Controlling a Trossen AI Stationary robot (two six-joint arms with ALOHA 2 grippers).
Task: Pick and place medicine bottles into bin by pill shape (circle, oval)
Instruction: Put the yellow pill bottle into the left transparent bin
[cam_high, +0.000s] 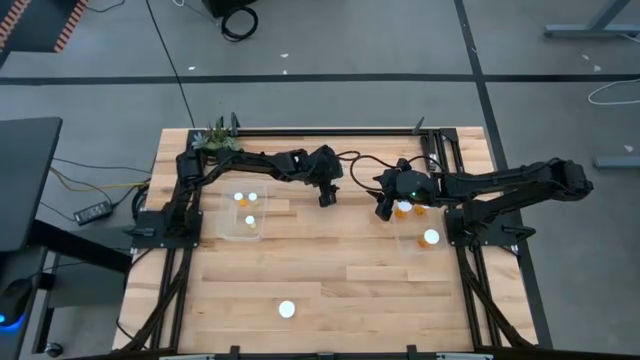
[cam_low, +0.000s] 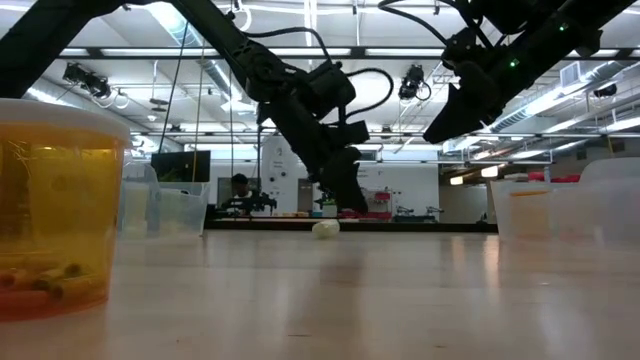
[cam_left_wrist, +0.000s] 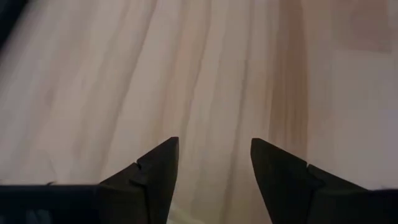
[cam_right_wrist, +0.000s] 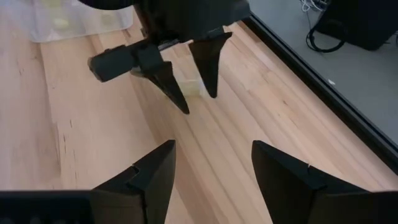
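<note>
Clutter around the work is light: a green potted plant (cam_high: 217, 137) sits at the far left corner of the wooden table (cam_high: 330, 270), a clear bin (cam_high: 243, 214) lies on the left side and another clear bin (cam_high: 420, 236) on the right, under the right arm. Nothing blocks the middle of the table.

Medicine bottles are scattered. Three white-capped ones (cam_high: 245, 208) rest inside the left bin, one white cap (cam_high: 431, 238) shows in the right bin, and amber bottles (cam_high: 404, 209) sit at that bin's far edge, just beside the right claw (cam_high: 385, 210). A lone bottle (cam_high: 287, 309) stands well apart near the front edge; in the low view it (cam_low: 60, 205) looms close, amber and see-through, with small pills lying at its bottom. A small pale item (cam_right_wrist: 191, 86) lies on the boards between the tips of the left claw (cam_right_wrist: 198, 93).

That left claw hangs over mid-table, fingers apart and holding nothing. The right claw hovers nearby, fingers also apart and empty.
</note>
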